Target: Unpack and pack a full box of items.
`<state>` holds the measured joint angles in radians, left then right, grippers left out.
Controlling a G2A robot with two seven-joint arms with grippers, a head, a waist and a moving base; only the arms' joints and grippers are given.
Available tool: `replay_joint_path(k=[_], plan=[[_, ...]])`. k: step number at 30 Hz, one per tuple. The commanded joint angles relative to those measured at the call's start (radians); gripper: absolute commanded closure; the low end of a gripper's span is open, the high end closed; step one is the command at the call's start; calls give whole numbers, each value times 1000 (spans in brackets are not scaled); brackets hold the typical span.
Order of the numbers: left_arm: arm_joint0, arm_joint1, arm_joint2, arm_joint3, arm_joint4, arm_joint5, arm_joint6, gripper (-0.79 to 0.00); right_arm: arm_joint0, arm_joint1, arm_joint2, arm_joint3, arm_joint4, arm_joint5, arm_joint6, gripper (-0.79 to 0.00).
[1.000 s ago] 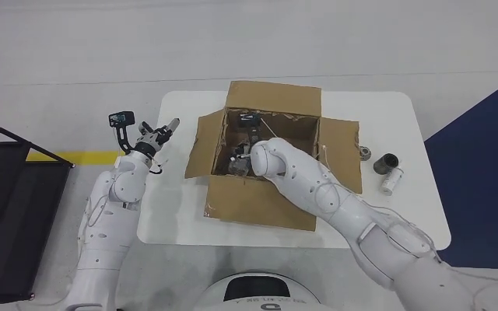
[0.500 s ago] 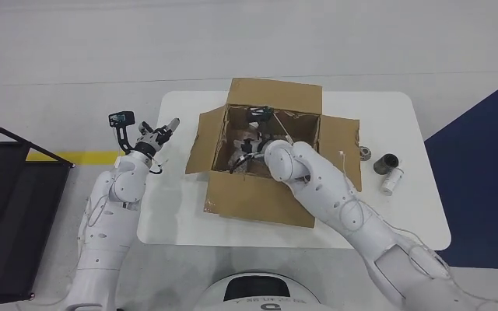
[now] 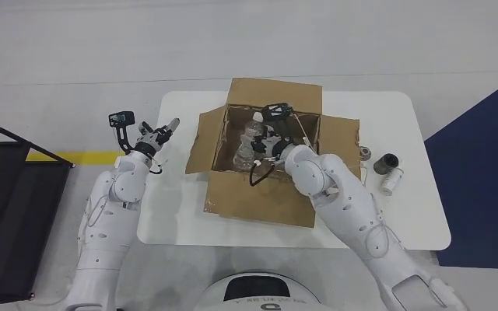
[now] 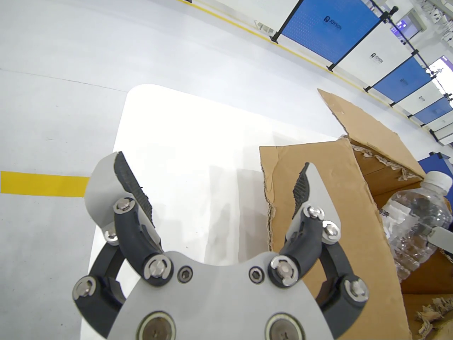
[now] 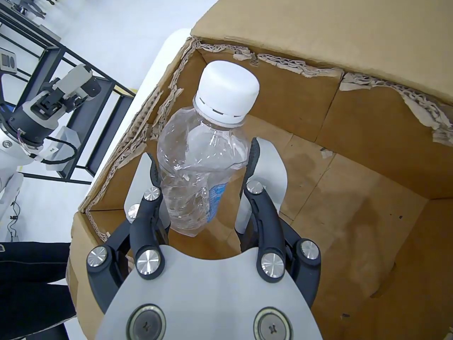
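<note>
- We are gripping the clear plastic bottle [image 5: 212, 132] with our right gripper [image 5: 203, 156], its fingers pressing on the bottle's sides, over the inside of the open cardboard box [image 5: 318, 19].
- We are holding our left gripper [image 4: 212, 170] wide open and empty at the table [image 4: 177, 132] edge.

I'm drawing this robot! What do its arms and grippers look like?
Both arms are rounded white shells with black wrist cables. The left gripper and right gripper have silver plates, black links, and silver fingers with ribbed black pads.
</note>
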<state>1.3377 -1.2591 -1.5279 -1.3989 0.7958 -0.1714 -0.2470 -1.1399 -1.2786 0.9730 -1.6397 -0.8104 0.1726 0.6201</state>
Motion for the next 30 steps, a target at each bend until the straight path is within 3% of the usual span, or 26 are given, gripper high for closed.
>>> replay_joint_path(k=[1, 11, 23, 27, 30], plan=[[0, 0, 0, 0, 0, 0, 0, -785, 1, 0, 3, 4, 0, -11, -2, 0], [0, 0, 0, 0, 0, 0, 0, -785, -61, 12, 95, -36, 60, -117, -91, 0], [0, 0, 0, 0, 0, 0, 0, -785, 56, -6, 64, 150, 193, -232, -11, 0], [0, 0, 0, 0, 0, 0, 0, -785, 64, -5, 72, 162, 201, -240, 0, 0], [0, 0, 0, 0, 0, 0, 0, -785, 103, -9, 45, 210, 175, -215, 86, 0]])
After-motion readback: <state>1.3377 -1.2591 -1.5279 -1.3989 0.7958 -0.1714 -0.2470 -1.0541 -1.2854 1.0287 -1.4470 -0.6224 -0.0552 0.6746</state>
